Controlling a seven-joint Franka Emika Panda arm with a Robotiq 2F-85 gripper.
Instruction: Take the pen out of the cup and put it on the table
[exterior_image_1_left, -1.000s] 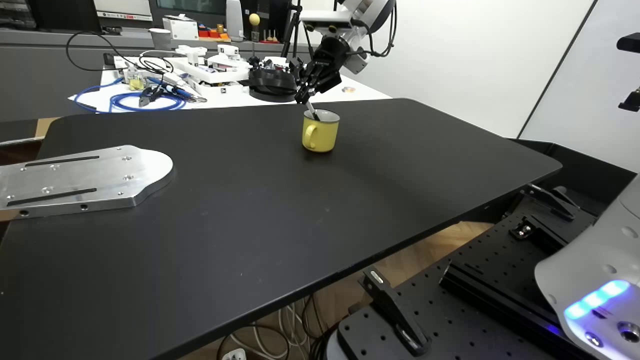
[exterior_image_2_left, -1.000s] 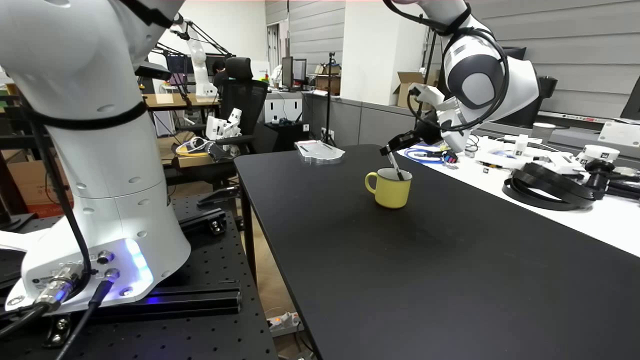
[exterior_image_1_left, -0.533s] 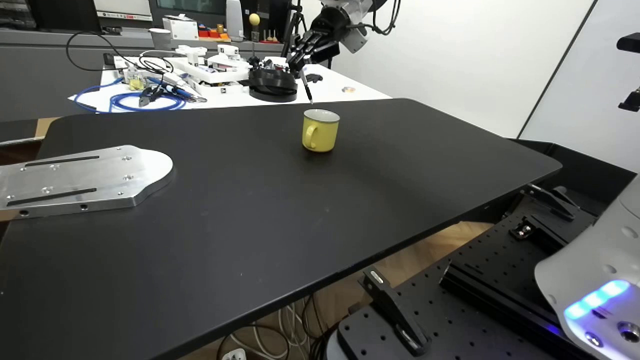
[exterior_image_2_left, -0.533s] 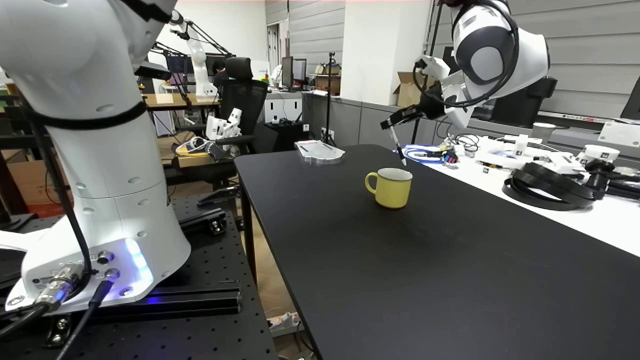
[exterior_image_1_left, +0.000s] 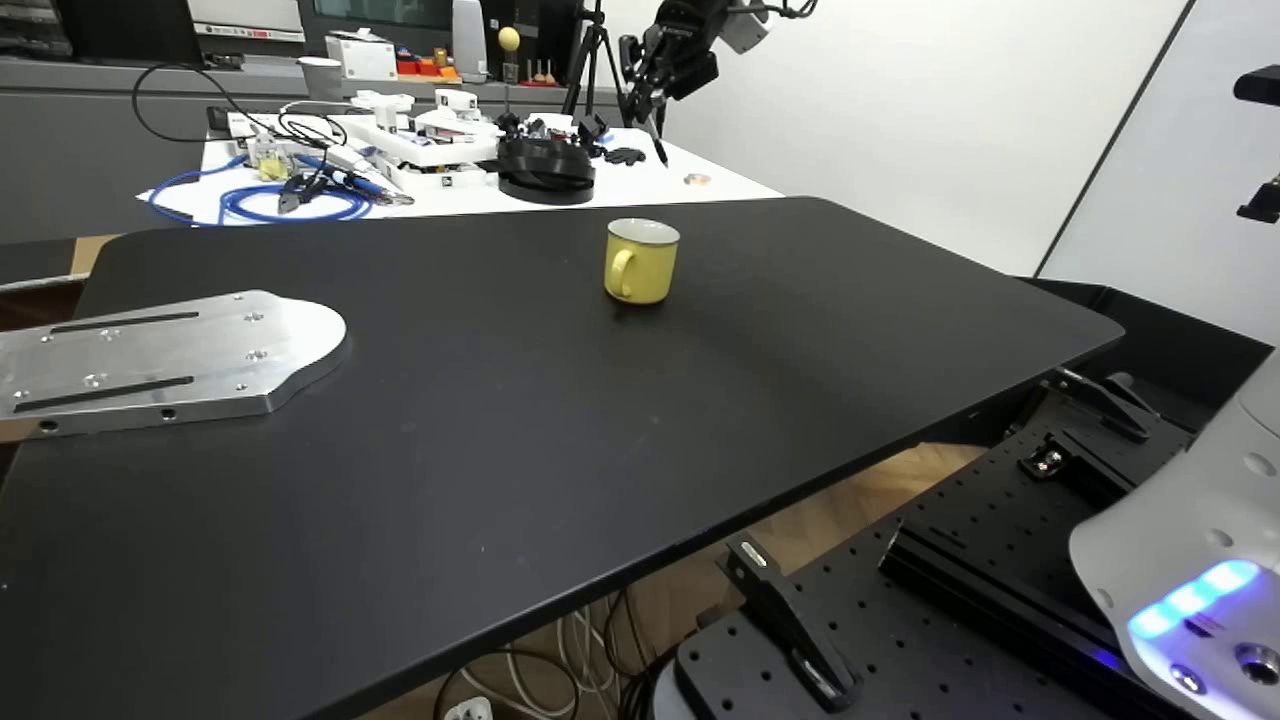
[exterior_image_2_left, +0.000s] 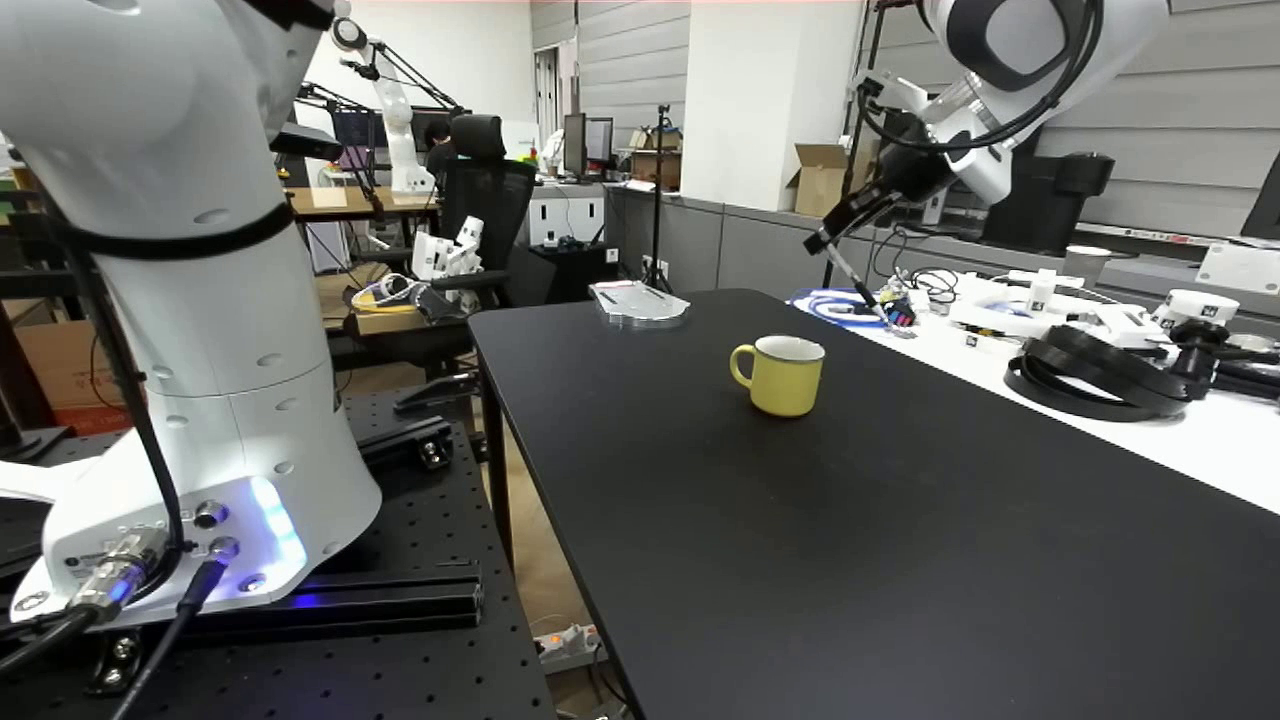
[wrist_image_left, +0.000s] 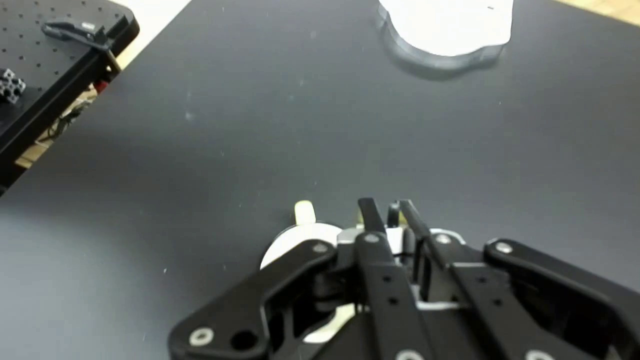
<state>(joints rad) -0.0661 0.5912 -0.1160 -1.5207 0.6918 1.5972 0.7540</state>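
The yellow cup (exterior_image_1_left: 641, 268) stands upright on the black table (exterior_image_1_left: 480, 460). It also shows in the other exterior view (exterior_image_2_left: 784, 378), and its pale inside lies partly behind my fingers in the wrist view (wrist_image_left: 299, 239). My gripper (exterior_image_1_left: 648, 106) is up in the air beyond and above the cup, also in an exterior view (exterior_image_2_left: 822, 242). It is shut on the pen (exterior_image_2_left: 858, 280), which hangs tilted, pale part up and dark tip down, clear of the cup. The pen also shows thinly here (exterior_image_1_left: 657, 142). In the wrist view my fingertips (wrist_image_left: 386, 204) nearly meet, with a dark piece between them.
A silver metal plate (exterior_image_1_left: 190, 350) lies at one end of the table. A white table (exterior_image_2_left: 1080, 385) with cables, black rings and white parts adjoins the far edge. The white robot base (exterior_image_2_left: 230, 450) stands on a perforated black platform beside the table.
The pen has been lifted out of the cup in my gripper, which rose and then moved right in both exterior views. The cup has not moved.
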